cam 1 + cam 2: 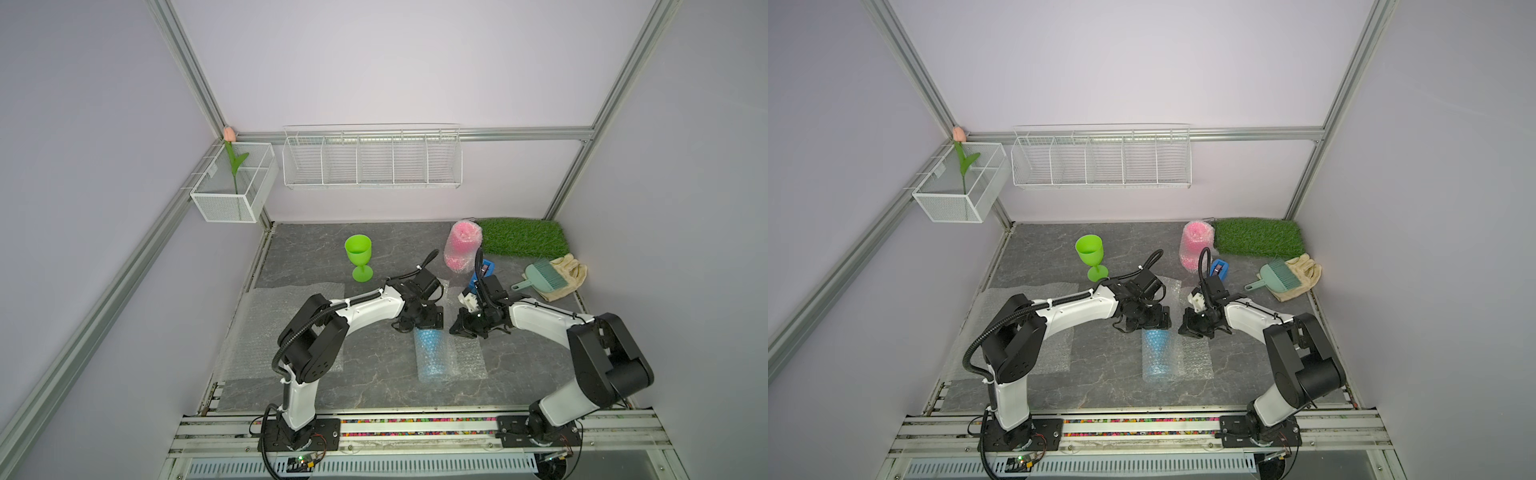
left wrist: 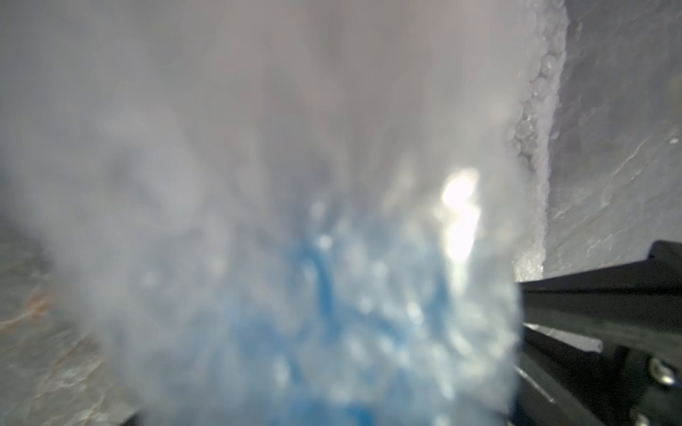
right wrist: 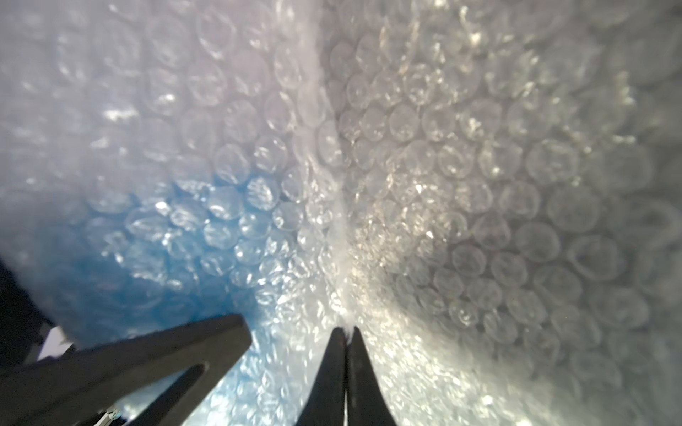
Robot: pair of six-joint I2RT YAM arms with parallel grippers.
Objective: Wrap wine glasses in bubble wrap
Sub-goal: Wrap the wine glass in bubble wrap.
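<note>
I see green goblet (image 1: 358,255) upright, bare, back left. Left gripper (image 1: 422,326): jaws wide apart at end of blue goblet (image 1: 430,349) (lying rolled in wrap (image 1: 469,353), mid-table). Right gripper (image 3: 346,330): fingers together, clamping wrap fold. Pink goblet (image 1: 461,245) wrapped, upright, back right.

glossy plastic bubble wrap (image 3: 479,166), matt grey tabletop (image 1: 316,249)

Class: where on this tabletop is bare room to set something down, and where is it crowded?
Free: bare slab between the green goblet and the wrapped pink goblet; also between the blue bundle and the front rail. Crowded: right back corner, with grass mat and brush.
</note>
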